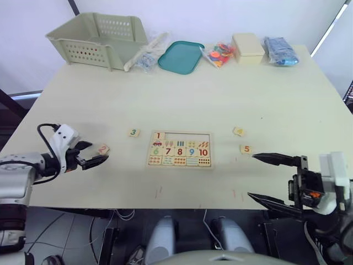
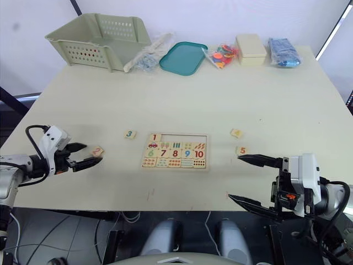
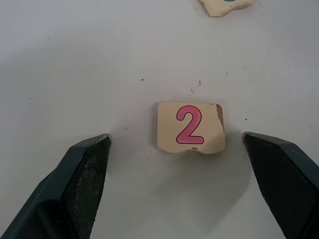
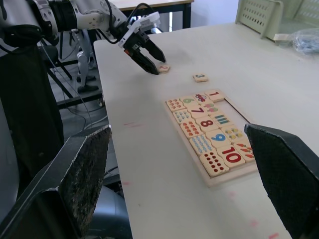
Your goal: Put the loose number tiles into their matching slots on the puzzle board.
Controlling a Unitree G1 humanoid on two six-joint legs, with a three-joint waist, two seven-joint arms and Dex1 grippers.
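Straddling tile 2 [image 3: 190,127] with jaws apart, the left gripper [image 1: 95,156] risks skidding the flat tile across the table [image 1: 193,94] on closing. Right gripper [image 2: 248,179] idles open near tile 5 [image 2: 241,150]; board [image 1: 180,149] holds 1 and 6 to 10.
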